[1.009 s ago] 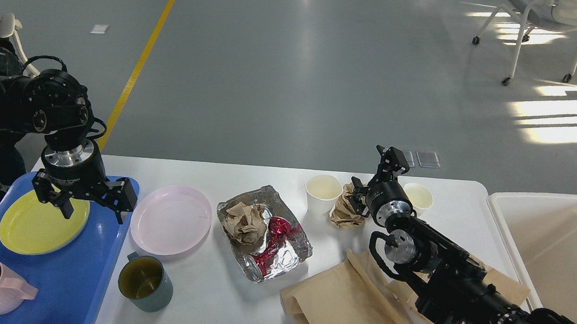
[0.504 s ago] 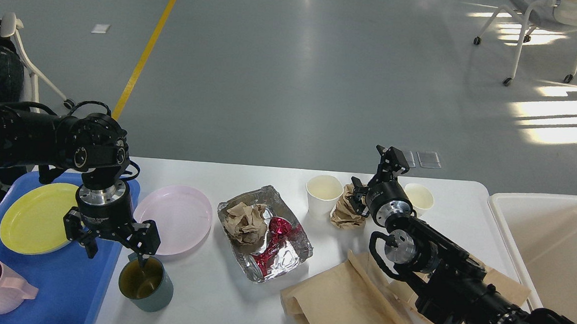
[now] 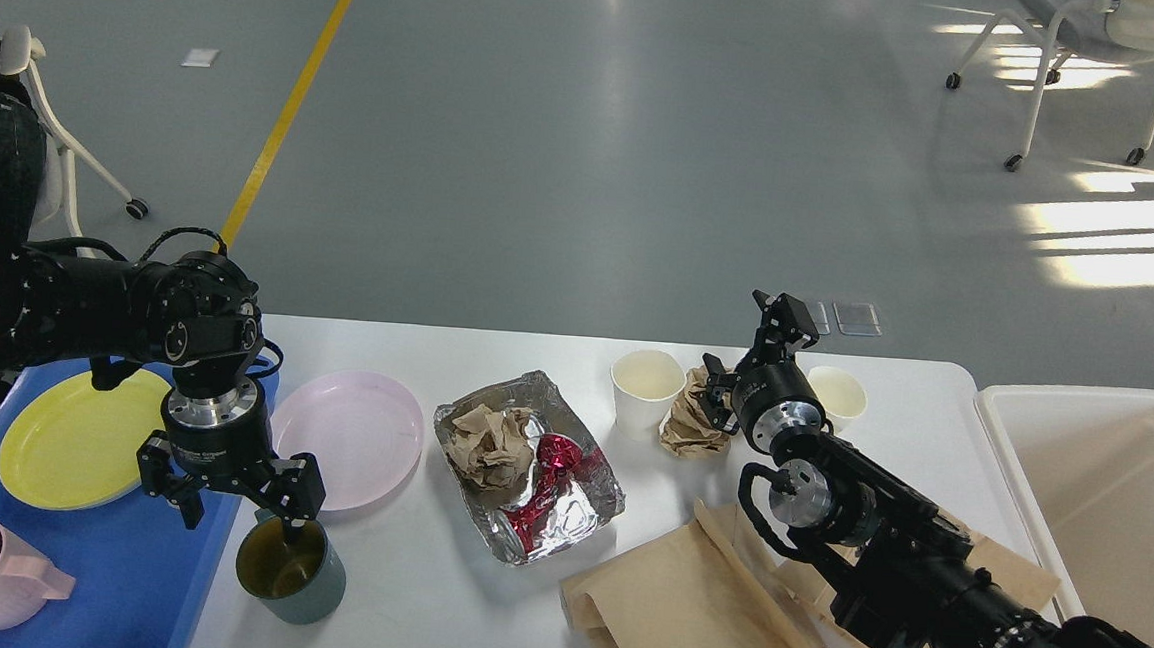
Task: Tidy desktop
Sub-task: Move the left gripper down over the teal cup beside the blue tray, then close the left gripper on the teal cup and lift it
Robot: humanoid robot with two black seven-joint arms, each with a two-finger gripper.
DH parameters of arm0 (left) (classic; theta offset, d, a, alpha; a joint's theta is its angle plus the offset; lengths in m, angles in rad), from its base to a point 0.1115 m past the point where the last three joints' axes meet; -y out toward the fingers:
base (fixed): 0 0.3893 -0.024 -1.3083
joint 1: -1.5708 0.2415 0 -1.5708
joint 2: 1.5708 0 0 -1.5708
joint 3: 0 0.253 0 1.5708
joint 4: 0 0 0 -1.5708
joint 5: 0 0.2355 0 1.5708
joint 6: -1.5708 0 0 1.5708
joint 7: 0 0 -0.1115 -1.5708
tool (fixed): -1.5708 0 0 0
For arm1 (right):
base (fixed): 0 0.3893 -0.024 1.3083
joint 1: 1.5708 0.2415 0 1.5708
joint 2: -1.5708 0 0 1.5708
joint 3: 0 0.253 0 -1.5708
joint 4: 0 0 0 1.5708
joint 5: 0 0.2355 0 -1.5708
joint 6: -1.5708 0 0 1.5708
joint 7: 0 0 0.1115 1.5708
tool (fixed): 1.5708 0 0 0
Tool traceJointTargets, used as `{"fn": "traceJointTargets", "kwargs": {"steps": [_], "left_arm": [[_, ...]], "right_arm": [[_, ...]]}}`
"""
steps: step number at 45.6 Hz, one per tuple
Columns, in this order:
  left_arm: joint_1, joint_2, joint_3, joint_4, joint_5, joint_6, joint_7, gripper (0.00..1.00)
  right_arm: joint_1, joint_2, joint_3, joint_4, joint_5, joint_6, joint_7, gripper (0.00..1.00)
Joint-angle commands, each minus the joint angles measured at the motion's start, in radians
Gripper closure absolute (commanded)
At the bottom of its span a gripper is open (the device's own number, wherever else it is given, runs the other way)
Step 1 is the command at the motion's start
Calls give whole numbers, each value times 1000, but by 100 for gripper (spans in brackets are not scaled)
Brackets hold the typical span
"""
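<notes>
My left gripper (image 3: 243,506) hovers over the green mug (image 3: 290,569).
Jaws spread, one finger inside the rim; right gripper's (image 3: 757,357) jaws unclear.

The round plastic plate (image 3: 77,437) was yellow on a blue rectangular plastic tray (image 3: 147,558); another round plate (image 3: 355,434) was pale pink, the ceramic mug (image 3: 291,569) dark green, the crumpled foil wrapper (image 3: 550,473) shiny red.

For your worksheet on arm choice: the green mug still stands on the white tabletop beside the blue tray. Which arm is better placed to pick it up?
Left. The left gripper hangs open right over the green mug; the right gripper is far across the desktop.
</notes>
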Motion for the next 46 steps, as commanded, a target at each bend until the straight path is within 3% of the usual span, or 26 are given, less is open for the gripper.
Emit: {"fn": "traceJointTargets", "kwargs": {"steps": [1,8,12,19,27,41,46], "left_arm": [[18,-1,-6,20,0,0,2,4],[32,-23,-10,28,0,0,3,13],[34,-32,-10,29,0,0,5,27],[41,-34,-12,29,0,0,5,41],[57,-43,-18,55,3,0,5,47],[60,-46,-18,62,9,0,8,78],[60,-58,-16,62,11,0,9,80]], "right_arm": [[-1,0,0,0,0,0,0,0],[-1,0,0,0,0,0,0,0],[-1,0,0,0,-1,0,0,0],[1,0,0,0,0,0,0,0],[-1,0,0,0,0,0,0,0],[1,0,0,0,-1,0,0,0],[-1,0,0,0,0,0,0,0]]}}
